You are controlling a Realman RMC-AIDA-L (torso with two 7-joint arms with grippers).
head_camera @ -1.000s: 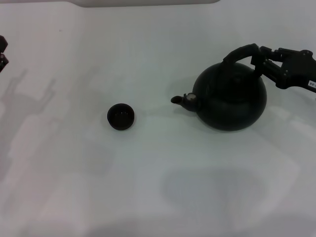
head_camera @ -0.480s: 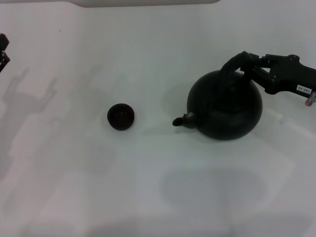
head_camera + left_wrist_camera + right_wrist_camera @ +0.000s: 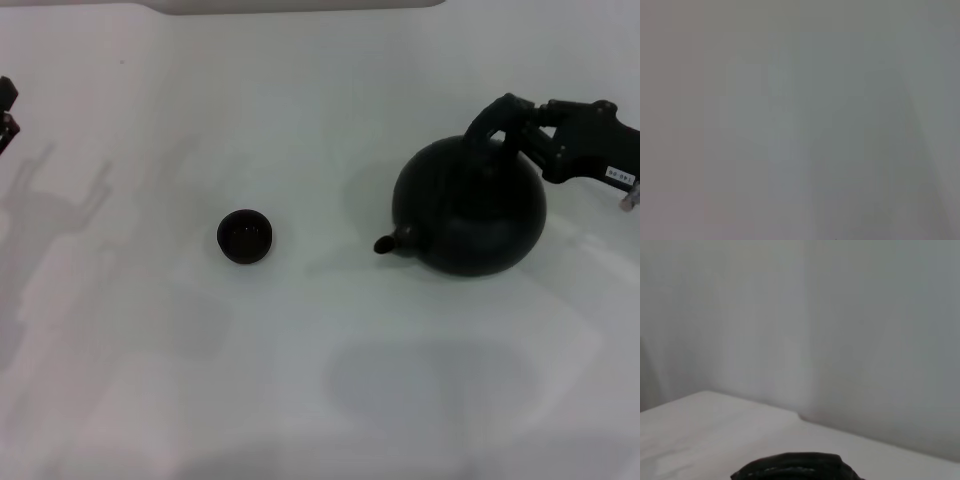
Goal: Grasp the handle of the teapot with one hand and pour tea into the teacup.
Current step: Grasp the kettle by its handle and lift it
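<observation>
- The right gripper (image 3: 522, 125) comes in from the right edge of the head view, its jaws closed around the rear end of the handle (image 3: 490, 120), which arches up out of them toward the pot's top.
- The teapot (image 3: 470, 206) hangs just below and ahead of those jaws, its round black body tipped so that the spout (image 3: 394, 242) points down and to the robot's left, away from the gripper.
- No tea can be made out at the spout tip or on the surface beneath it.
- The teacup (image 3: 245, 236) stands upright on the table (image 3: 320, 380), well apart from the right jaws, farther out past the spout in the direction it points.
- Between the spout and the cup lies only bare white table; nothing stands in that gap.
- The pot's shadow falls on the table to its left, by the spout.
- In the right wrist view a dark curved edge (image 3: 795, 467), probably part of the pot or its handle, shows at the picture's border against the pale table and wall; the fingers themselves are not seen there.
- The left gripper (image 3: 6, 110) sits at the far left edge of the head view, well apart from cup and pot; its jaws are wide open.
- The left wrist view shows only a blank grey surface.
</observation>
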